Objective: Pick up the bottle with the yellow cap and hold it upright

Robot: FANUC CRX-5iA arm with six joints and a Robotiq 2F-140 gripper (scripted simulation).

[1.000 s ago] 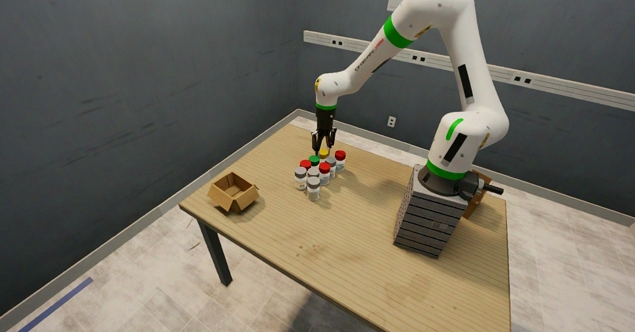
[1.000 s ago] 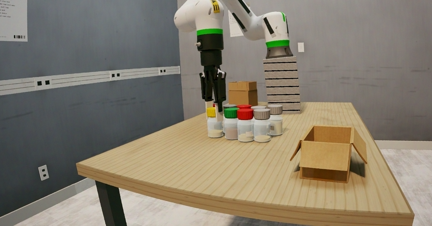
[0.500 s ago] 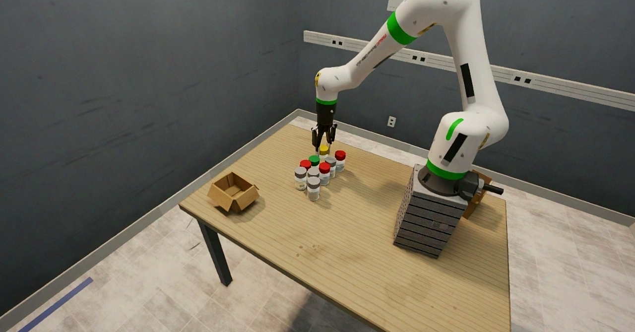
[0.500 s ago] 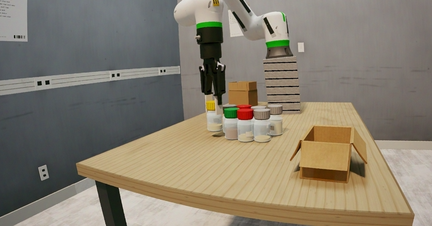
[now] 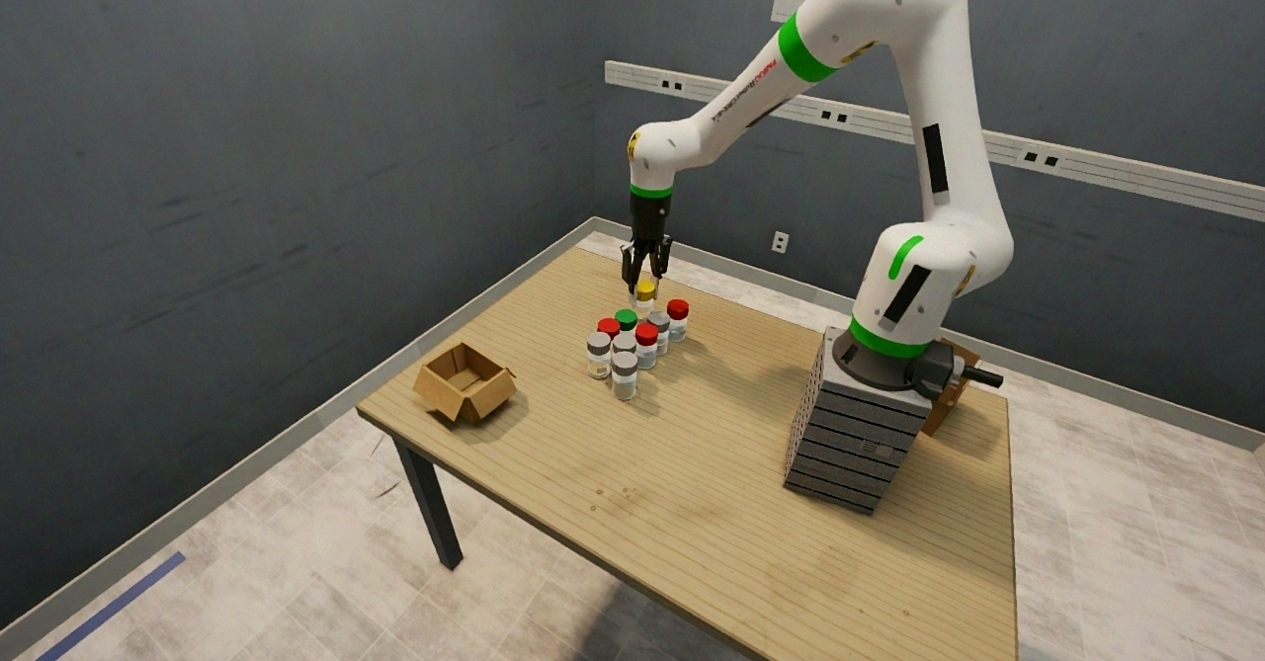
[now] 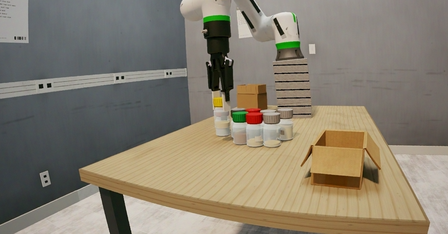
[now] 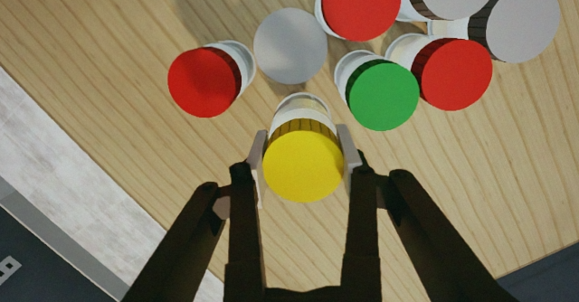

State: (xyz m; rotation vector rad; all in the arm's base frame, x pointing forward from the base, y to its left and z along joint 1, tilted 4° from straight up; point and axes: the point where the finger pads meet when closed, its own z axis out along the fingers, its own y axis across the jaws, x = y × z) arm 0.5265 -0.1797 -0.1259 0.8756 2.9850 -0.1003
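My gripper (image 5: 645, 282) (image 6: 219, 99) (image 7: 302, 142) is shut on the bottle with the yellow cap (image 5: 645, 290) (image 6: 217, 102) (image 7: 302, 171), gripping the cap from both sides. The bottle hangs upright, a little above the wooden table (image 5: 708, 480) (image 6: 188, 170) (image 7: 90, 67), at the far edge of the cluster of bottles. The yellow cap stands higher than the other caps. The green-capped bottle (image 5: 626, 317) (image 6: 239, 117) (image 7: 384, 95), a red-capped bottle (image 7: 204, 81) and a grey-capped bottle (image 7: 290, 45) stand closest below it, all upright.
More red-capped bottles (image 5: 646, 333) (image 6: 253, 118) (image 7: 457, 73) and grey-capped bottles (image 5: 624, 362) (image 6: 271, 117) (image 7: 522, 22) stand in the cluster. An open cardboard box (image 5: 463, 382) (image 6: 340, 158) sits near the table's edge. The arm's grey pedestal (image 5: 853, 445) (image 6: 291, 85) and a closed box (image 6: 251, 96) stand behind.
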